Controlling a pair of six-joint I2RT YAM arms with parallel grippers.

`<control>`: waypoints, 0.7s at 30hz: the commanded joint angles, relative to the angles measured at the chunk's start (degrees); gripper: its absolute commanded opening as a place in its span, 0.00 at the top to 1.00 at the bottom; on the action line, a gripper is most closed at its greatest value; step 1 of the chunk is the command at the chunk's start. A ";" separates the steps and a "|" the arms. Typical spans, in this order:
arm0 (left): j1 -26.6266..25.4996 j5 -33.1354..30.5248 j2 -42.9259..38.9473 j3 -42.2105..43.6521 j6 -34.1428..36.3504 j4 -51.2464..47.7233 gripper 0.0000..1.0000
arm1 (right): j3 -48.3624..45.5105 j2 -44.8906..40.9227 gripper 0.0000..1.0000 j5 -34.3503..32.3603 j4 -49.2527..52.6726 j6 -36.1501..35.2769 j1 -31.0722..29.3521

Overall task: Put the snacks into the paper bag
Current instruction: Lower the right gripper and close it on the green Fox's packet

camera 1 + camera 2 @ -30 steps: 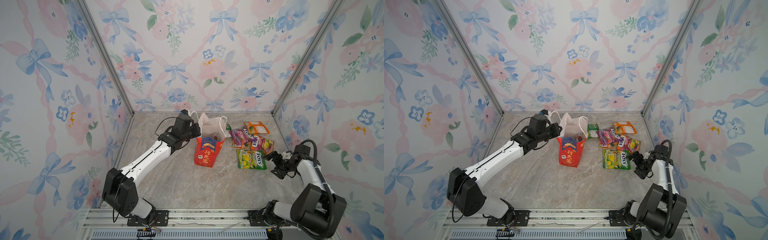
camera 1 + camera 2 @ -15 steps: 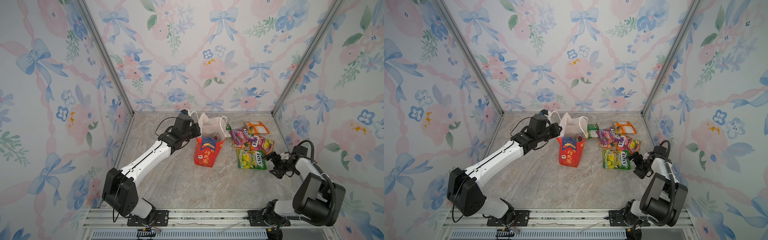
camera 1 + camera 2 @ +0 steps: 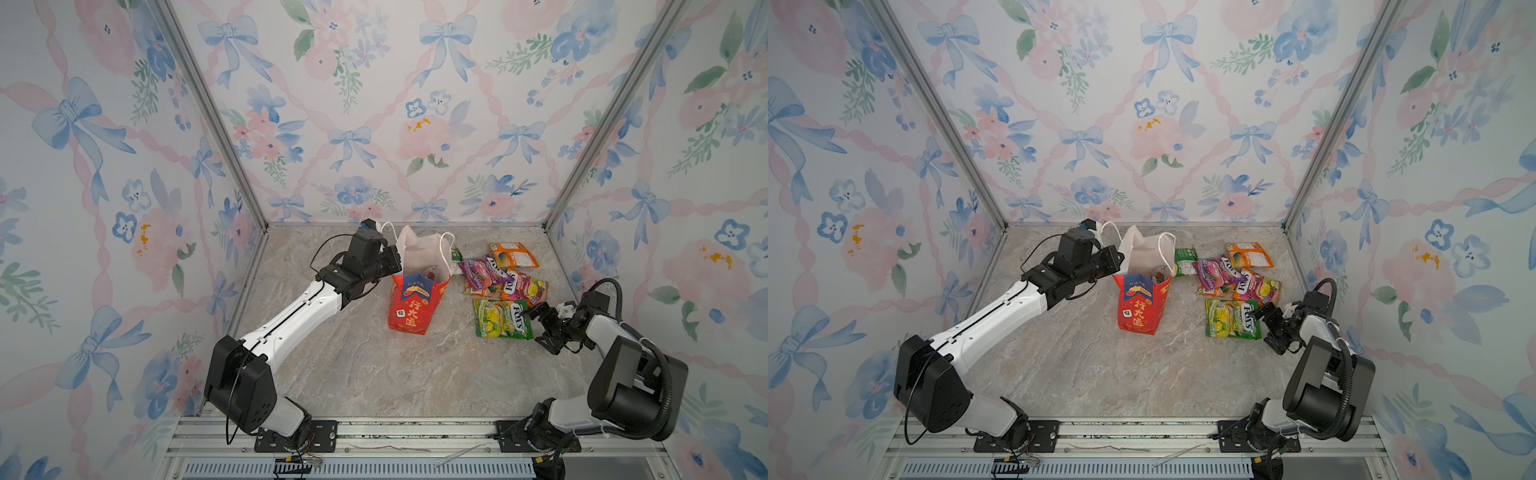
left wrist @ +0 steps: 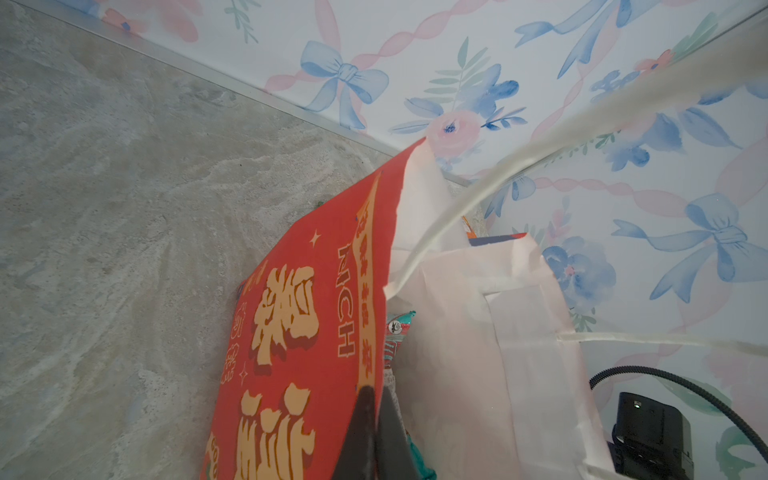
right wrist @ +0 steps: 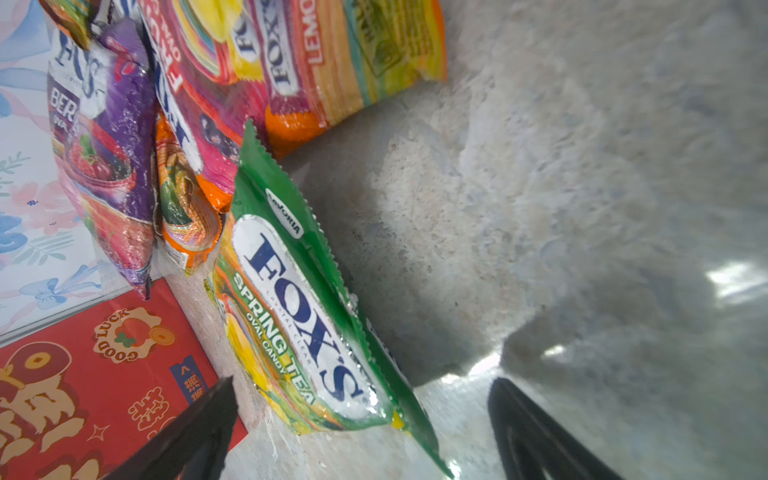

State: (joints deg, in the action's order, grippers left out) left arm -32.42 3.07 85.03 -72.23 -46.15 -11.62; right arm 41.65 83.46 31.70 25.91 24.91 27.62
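Over to the right gripper (image 3: 536, 328): spread wide, gripping nothing, poised just beside the Fox's Spring Tea packet (image 3: 500, 318), flat on the marble tabletop (image 3: 374, 374) ahead of the open jaws. Then the left gripper (image 3: 397, 259): clamped on the rim of the red paper bag (image 3: 409, 303), upright, left of the packet.

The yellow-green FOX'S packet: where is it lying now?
In both top views the packet lies on the table right of the paper bag, closest to the open right gripper.

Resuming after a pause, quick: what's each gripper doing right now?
Left gripper: shut on the paper bag at its rim.
Right gripper: open, empty, at the FOX'S Spring Tea packet.
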 commanded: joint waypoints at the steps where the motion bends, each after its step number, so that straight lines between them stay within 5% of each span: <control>1: 0.27 1.13 1.10 0.31 0.45 -0.25 1.00 | -0.01 2.33 0.01 -0.15 -2.19 -0.21 -1.80; 14: 0.23 0.88 1.15 0.24 0.36 -0.33 1.00 | 3.16 8.31 0.00 -2.65 -3.89 -1.96 -8.48; 21: 0.20 0.79 1.10 0.24 0.36 -0.28 1.00 | 3.05 9.57 0.10 -2.17 -4.79 -3.50 -11.14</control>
State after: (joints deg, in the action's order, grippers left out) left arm -32.42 3.07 85.03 -72.23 -46.15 -11.62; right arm 46.02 90.67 31.11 19.62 22.63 17.50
